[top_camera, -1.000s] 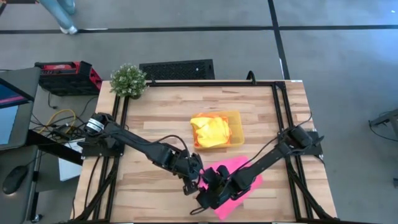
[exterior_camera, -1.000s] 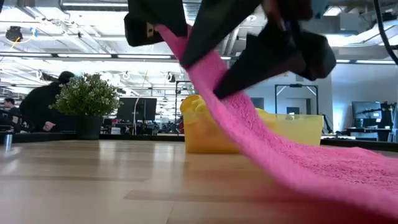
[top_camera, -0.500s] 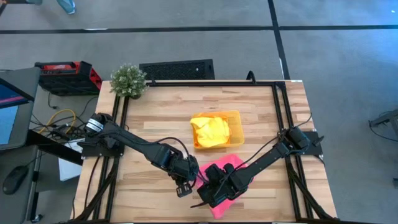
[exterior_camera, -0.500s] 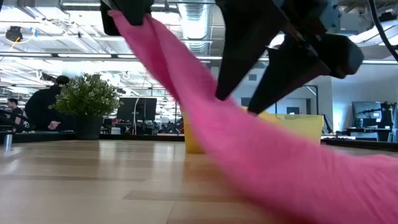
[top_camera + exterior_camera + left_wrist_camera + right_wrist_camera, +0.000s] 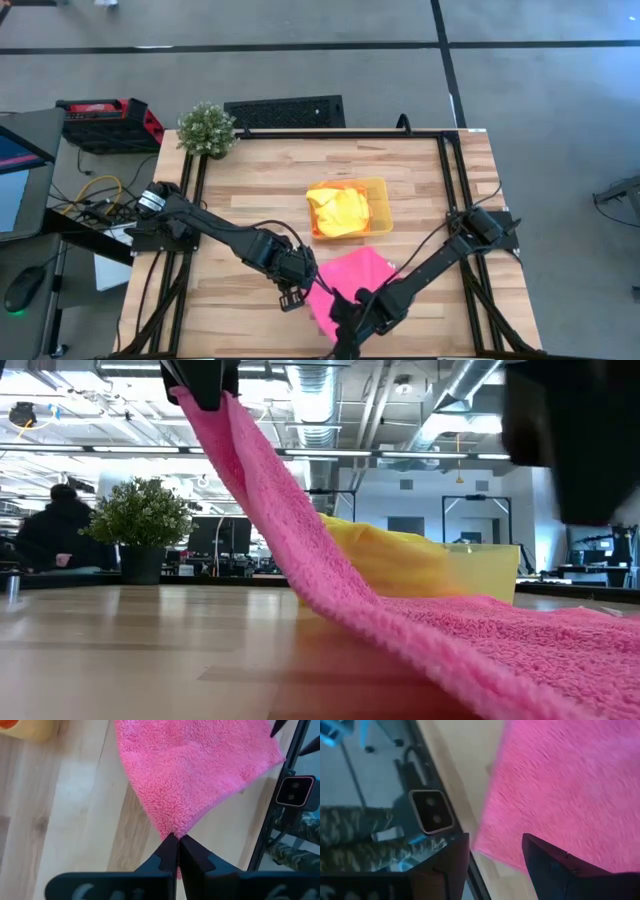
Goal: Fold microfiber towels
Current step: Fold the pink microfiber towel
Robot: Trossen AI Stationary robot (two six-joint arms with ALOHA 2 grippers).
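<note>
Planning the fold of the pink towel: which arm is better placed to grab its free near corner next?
Probably the right. Its hand is open and empty at the pink towel's near edge, by the table's front. The left hand is shut on another corner, holding it lifted, so it isn't free.

My table [image 5: 250,190] is pale wood planks in a black frame. A potted plant [image 5: 207,129] stands at its far left corner. A yellow tray [image 5: 379,195] sits near the middle, a yellow towel [image 5: 340,212] heaped in it. The pink towel [image 5: 352,277] lies spread on the near part, just in front of the tray, one corner raised off the wood.
</note>
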